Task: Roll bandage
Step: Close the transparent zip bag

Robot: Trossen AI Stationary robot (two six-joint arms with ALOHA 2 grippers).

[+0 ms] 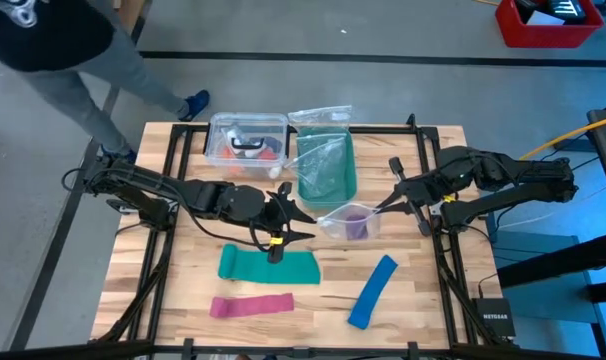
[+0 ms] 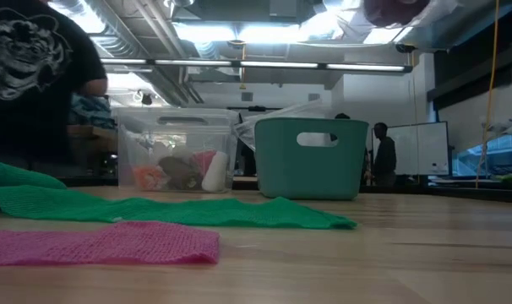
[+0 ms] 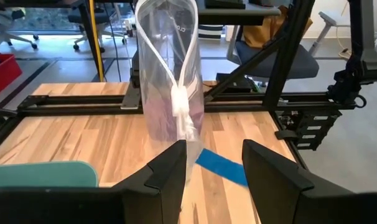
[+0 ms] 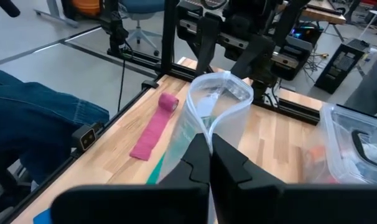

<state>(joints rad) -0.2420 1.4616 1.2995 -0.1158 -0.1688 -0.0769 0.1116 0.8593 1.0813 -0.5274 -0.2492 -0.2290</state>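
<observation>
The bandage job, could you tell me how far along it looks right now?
Done: the bandage sits as a purple bundle inside a clear bag; whether it is tightly rolled cannot be told. In hand: the right gripper is shut on the bag's rim, holding it up, while the left gripper is open beside it. Left: the bag's mouth still gapes, and the bag is not yet set down.

A clear plastic zip bag (image 1: pixel 351 220) sits mid-tabletop (image 1: pixel 433 300), between the left end effector (image 1: pixel 295 222) and the right end effector (image 1: pixel 383 205), with what seems to be the purple rolled bandage (image 1: pixel 357 221) inside. Behind it stands a teal plastic bin (image 1: pixel 326 165), a clear plastic box (image 1: pixel 247 140) on its left. Nearer the front lie a green strip (image 1: pixel 268 265), a pink strip (image 1: pixel 251 305) and, rightward, a blue strip (image 1: pixel 372 291).
</observation>
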